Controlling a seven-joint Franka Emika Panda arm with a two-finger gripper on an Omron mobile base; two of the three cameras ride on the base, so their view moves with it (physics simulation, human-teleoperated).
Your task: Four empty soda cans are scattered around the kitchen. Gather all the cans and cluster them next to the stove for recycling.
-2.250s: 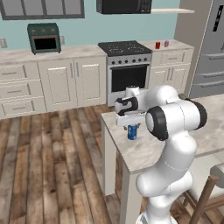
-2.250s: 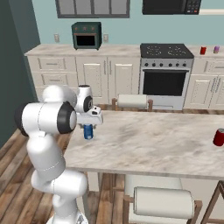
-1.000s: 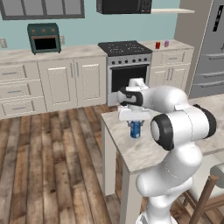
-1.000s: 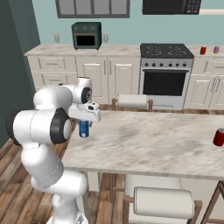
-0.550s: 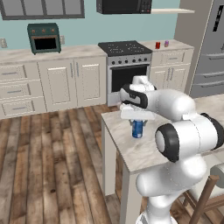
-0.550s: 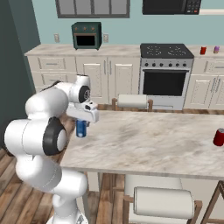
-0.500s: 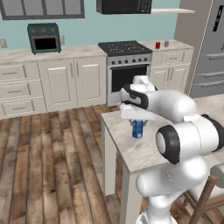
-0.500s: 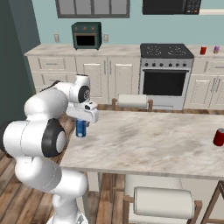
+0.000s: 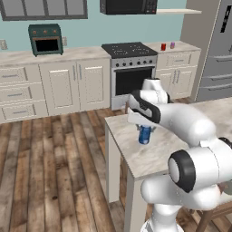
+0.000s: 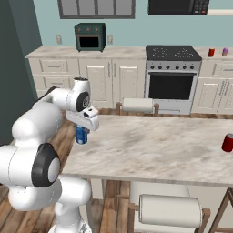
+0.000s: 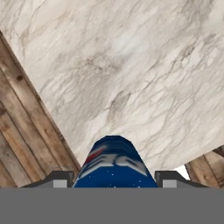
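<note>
Blue can (image 9: pixel 144 134) upright, clamped in gripper (image 9: pixel 144 130) over island (image 9: pixel 149 154) corner – stove (image 9: pixel 130 68) lies ahead across floor, w/ red can (image 9: pixel 163 46) & pink can (image 9: pixel 172 45) on counter just right of it

Blue can (image 11: pixel 114 164) top behind gripper (image 9: pixel 143 127)

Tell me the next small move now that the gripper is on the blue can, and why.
Probably carry the blue soda can toward the stove. The gripper looks shut on it, apparently well above the island top, while a red can and a purple-pink can already stand beside the stove.
</note>
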